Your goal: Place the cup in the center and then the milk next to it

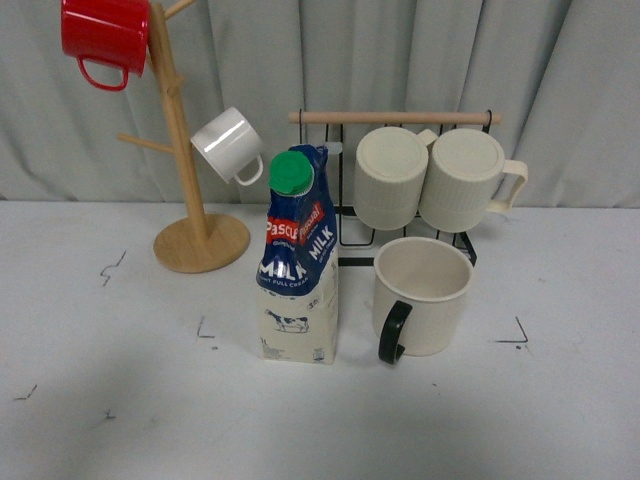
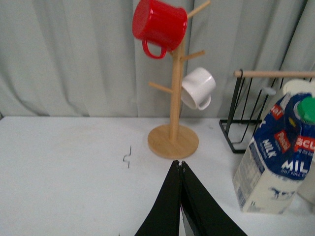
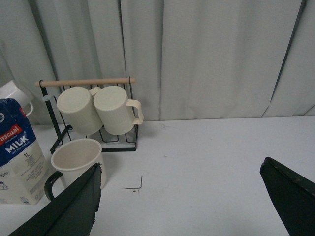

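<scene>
Left pincer [image 2: 181,164] reads to me as pressed together, its two black fingers meeting at a point above the tabletop [image 2: 64,167]. Just ahead of its tips I see the round base of the wooden mug tree [image 2: 173,140], and off to its right, a little nearer than that base, stands the milk [image 2: 275,162]. My right pincer [image 3: 179,189] is spread wide, one finger [image 3: 74,206] low on each side of its view and nothing between them. The cup [image 3: 76,160] sits just past its left finger, with the milk further out on that same side.

From the front, the milk [image 1: 298,265] is a tall gable-top carton: dark blue top with red and white lettering, cream base with a small cow, round green cap. It stands upright. The cup [image 1: 420,295] is a wide cream mug, upright and open-topped, its black handle turned toward the camera. Carton and cup stand near each other with a narrow gap between.

Behind them, two ribbed cream mugs [image 1: 440,178] hang on a black wire rack [image 1: 400,118] with a wooden bar. A red mug [image 1: 105,38] and a white mug [image 1: 228,145] hang on the tree. Small black marks dot the pale grey tabletop, and a grey-green curtain [image 1: 400,50] closes off the back.
</scene>
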